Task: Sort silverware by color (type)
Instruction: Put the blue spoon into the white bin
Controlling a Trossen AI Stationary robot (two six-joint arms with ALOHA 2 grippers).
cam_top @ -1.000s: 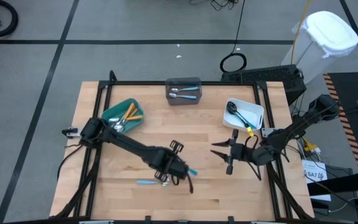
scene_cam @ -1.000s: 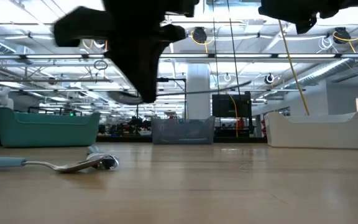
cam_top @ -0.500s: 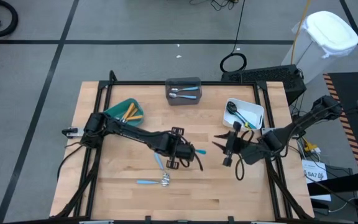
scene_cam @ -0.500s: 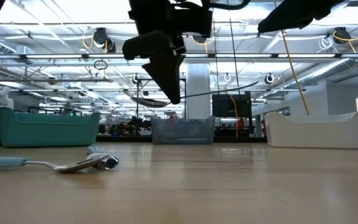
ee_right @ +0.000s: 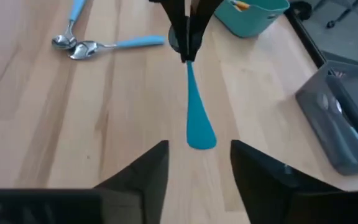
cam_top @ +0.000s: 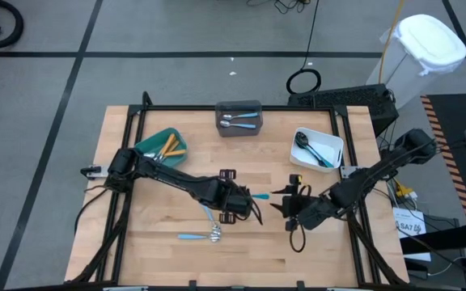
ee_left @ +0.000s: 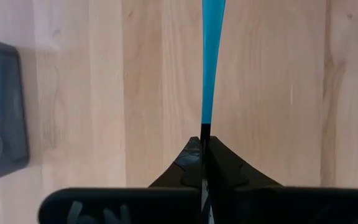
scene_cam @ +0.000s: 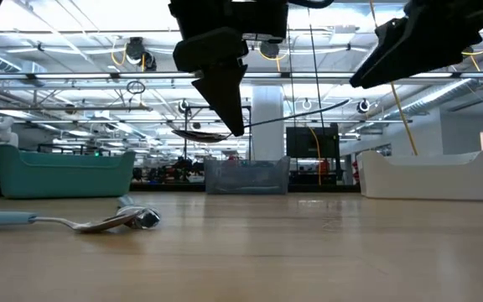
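Note:
My left gripper (cam_top: 239, 200) is over the table's middle, shut on a blue-handled utensil (cam_top: 259, 196) whose handle points toward the table's right. Its head (scene_cam: 195, 134) sticks out behind the fingers in the low view. My right gripper (cam_top: 285, 208) faces it from the right, open. Its fingers (ee_right: 154, 165) stand either side of the line of the handle's wide free end (ee_right: 201, 135) and touch nothing. Two blue-handled silver spoons (cam_top: 209, 230) lie flat on the table nearer the near edge, heads together (ee_right: 73, 48). My left gripper pinches the utensil between its two fingers at the handle's narrow end (ee_left: 205, 127), near the neck. The fingers (scene_cam: 229, 101) come from above, pointing down, and lie across it. The utensil is lifted clear of the table and roughly level, handle (ee_right: 191, 93) toward my right gripper.
A teal bin (cam_top: 162, 147) with orange-handled pieces stands at the far left. A grey bin (cam_top: 239, 119) with blue-handled silver pieces is at the far middle, and a white bin (cam_top: 317, 148) with black-headed pieces at the far right. Bare wood lies along the near edge.
My left gripper has carried the blue-handled utensil a little farther from the near edge, over the table's middle. It has turned so that the handle points right. My right gripper has come down, lining up with the handle's free end.

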